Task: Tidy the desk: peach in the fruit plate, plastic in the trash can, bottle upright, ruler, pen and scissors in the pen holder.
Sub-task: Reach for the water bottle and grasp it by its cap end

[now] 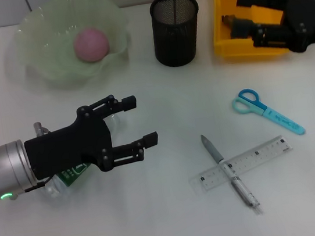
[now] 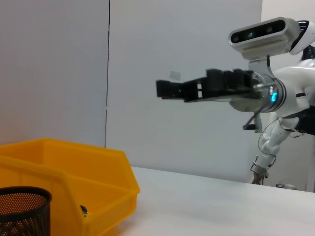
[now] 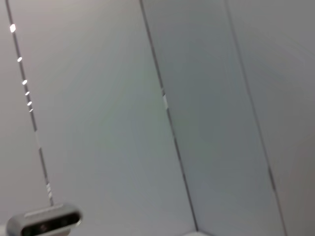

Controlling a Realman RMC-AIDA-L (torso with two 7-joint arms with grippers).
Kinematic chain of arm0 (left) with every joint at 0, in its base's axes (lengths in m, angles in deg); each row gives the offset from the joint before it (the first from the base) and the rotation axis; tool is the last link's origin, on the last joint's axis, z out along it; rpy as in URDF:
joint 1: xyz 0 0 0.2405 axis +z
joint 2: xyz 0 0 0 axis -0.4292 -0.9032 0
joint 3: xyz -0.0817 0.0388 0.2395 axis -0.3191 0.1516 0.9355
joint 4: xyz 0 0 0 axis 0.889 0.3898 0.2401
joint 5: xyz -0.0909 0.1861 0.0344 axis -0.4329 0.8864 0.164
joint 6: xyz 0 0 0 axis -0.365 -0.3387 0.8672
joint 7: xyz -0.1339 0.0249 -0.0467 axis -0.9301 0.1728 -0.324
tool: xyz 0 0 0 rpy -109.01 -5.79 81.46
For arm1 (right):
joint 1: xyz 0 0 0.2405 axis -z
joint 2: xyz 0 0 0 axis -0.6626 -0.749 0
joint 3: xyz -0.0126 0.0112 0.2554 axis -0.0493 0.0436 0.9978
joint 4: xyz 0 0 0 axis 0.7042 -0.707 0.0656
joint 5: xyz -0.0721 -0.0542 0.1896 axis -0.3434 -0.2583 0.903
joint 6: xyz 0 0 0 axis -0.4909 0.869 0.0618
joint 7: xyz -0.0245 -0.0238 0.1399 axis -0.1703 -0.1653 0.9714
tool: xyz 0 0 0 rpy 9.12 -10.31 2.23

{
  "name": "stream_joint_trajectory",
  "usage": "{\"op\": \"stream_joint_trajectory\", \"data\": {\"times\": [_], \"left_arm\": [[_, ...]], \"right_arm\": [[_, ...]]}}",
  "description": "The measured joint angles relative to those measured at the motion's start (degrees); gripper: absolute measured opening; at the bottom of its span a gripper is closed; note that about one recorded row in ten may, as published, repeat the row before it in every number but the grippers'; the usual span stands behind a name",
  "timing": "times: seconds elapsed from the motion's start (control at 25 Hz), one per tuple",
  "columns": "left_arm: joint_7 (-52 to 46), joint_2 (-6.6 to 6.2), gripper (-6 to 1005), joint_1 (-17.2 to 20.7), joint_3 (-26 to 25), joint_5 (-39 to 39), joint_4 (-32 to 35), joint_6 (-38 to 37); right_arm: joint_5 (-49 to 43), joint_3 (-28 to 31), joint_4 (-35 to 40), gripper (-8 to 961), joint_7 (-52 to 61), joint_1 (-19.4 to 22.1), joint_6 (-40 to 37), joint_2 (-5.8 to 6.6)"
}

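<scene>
The left claw [image 1: 144, 120] hovers with its fingers apart over the white table [image 1: 132, 227], above a clear plastic bottle with a green label [image 1: 66, 176] lying on its side near the left edge. The right claw [image 1: 235, 11], fingers also apart, hangs over the yellow plastic bin [image 1: 235, 42] at the far right corner, just beside the black mesh pen holder [image 1: 175, 28].

The pink peach [image 1: 91, 44] sits in the pale green wavy glass plate [image 1: 36, 47], while the blue-handled scissors [image 1: 265, 110] and the grey pen [image 1: 231, 172] crossing the clear ruler [image 1: 265, 153] lie on open tabletop.

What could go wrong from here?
1. The open left pincer hovers over the lying clear bottle with a green label; a round bottle may roll away when gripped.
2. The grey pen lies across the clear ruler; picking one could drag the other.
</scene>
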Motion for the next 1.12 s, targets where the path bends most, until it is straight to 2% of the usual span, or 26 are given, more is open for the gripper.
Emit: {"op": "stream_joint_trajectory", "data": {"times": [0.6,1.12], "left_arm": [[-0.63,0.06,830,0.01,-0.08,-0.07,1.05,0.13],[-1.21,0.20,830,0.19,-0.08,-0.21,1.27,0.63]], "right_arm": [[-11.20,-0.01,0.15,780,-0.70,-0.69,-0.40,0.42],[-19.15,-0.02,-0.16,780,-6.05,0.90,2.91,-0.89]]}}
